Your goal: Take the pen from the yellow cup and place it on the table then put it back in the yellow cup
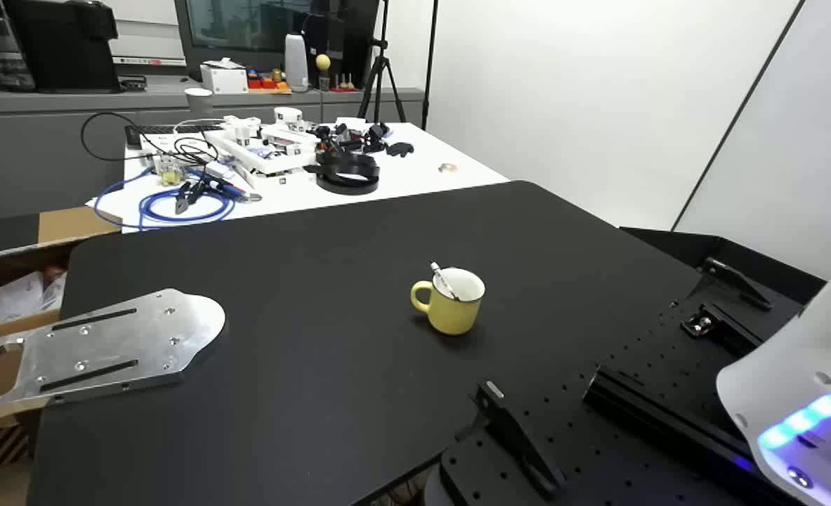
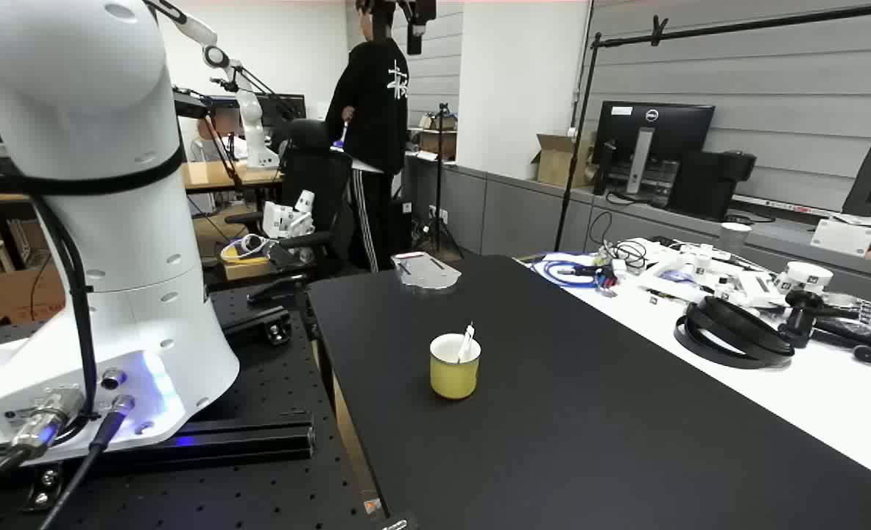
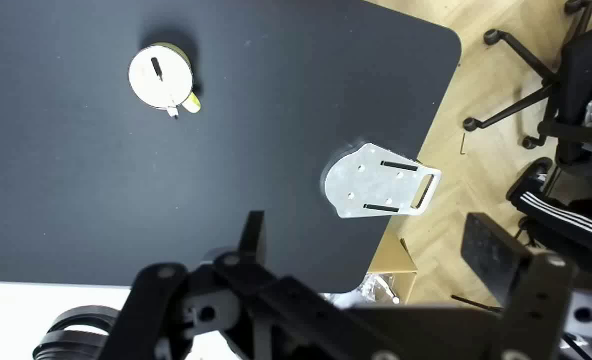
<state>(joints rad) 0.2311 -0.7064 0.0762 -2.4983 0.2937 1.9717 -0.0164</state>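
Pen [image 1: 444, 278] leans in the yellow cup [image 1: 452, 316] in an exterior view, one end poking past the rim near the handle [image 1: 415, 296]; with so little showing, a shallow pinch could slip. In an exterior view the cup stands on the tabletop [image 2: 553, 442], nearer its edge by the robot arm [image 2: 111, 235] than the opposite one; a finger clipping the rim might tip it. In the wrist view the gripper [image 3: 368, 237] has its fingers [image 3: 253, 234] spread wide, holding nothing; the pale shaft blends into the white inside, so poor aim could pinch the handle.
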